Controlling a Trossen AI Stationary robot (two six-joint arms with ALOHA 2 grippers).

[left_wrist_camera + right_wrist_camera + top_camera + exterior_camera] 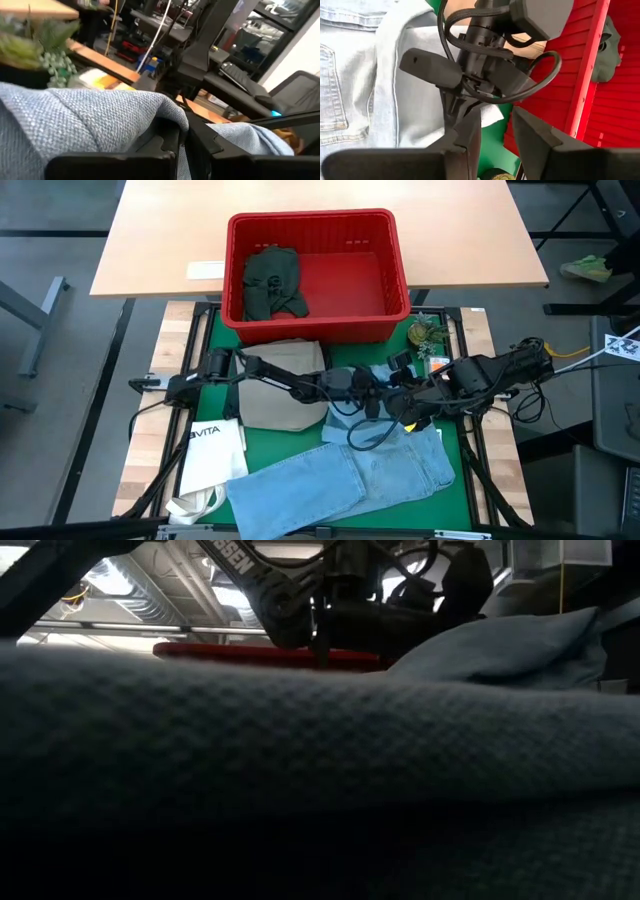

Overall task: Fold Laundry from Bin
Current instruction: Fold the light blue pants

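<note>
Soft cotton, all of it, and I judge that none of this laundry will hold a shape once I lift it, so I want hems and corners, never the middle of a panel. Left of centre lie the khaki trousers (283,395), a tan heap on the green mat (222,330) beside the white tote bag (208,452); they look mid-weight and should slide easily. Next, my left gripper (372,402) sits at mid-table with its fingers closed on a fold of the small light blue cloth (90,117); that piece is thin, woven and light, likely to slip free unless I pinch it near an edge. Below it the light blue jeans (340,475) lie spread flat toward the near edge, seams and a back pocket showing; denim is heavier and stiffer, so I would take the waistband or a leg hem. My right gripper (495,132) hangs just beside the left one, fingers parted and empty, with pale cloth under it. Behind both stands the bin (400,260), red and slotted, with the dark green piece (272,280) crumpled in its left end.
</note>
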